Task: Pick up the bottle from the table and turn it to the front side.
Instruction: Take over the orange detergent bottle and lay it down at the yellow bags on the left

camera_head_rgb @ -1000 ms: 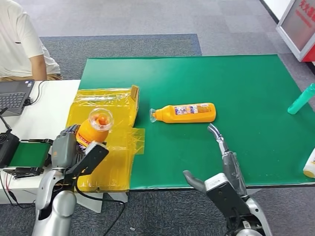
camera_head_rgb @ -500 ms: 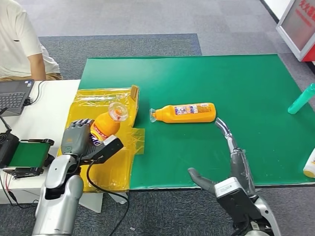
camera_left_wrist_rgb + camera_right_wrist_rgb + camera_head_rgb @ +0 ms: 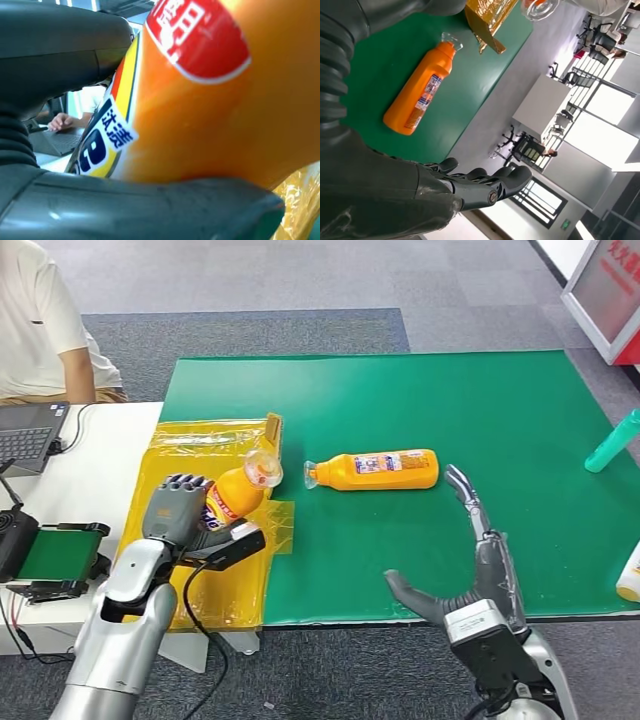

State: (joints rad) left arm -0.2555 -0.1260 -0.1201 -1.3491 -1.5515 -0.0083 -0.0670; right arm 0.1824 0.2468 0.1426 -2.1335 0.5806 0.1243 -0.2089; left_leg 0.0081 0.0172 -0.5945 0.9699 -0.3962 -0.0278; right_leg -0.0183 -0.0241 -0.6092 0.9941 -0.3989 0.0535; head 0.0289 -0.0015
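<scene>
Two orange bottles are in my view, and I must keep them apart in my head. One bottle (image 3: 232, 494) is held in my left hand (image 3: 177, 515), up over the yellow box (image 3: 226, 440) at the table's left side. My fingers are wrapped tight around its body, with the thumb under it. Its clear cap (image 3: 263, 469) points up and off to the right. In the left wrist view I see a red patch and blue letters on its label (image 3: 109, 140), very close.

The other bottle (image 3: 375, 470) lies flat on the green mat (image 3: 453, 400), cap to the left, with its small-print label facing up. My right hand (image 3: 472, 550) hangs just past its flat end, not touching it. That hand holds nothing, and its fingers are spread wide.

To do this step well, I think I should roll my left wrist slowly, so the big label comes round to face front. I should keep my grip snug, because the bottle looks smooth and could slip. I should also keep it clear of the box edge.

A second ago, the held bottle stood more upright, with its cap facing me. Now it leans further over to the right. My right hand has also risen a little higher above the mat.
</scene>
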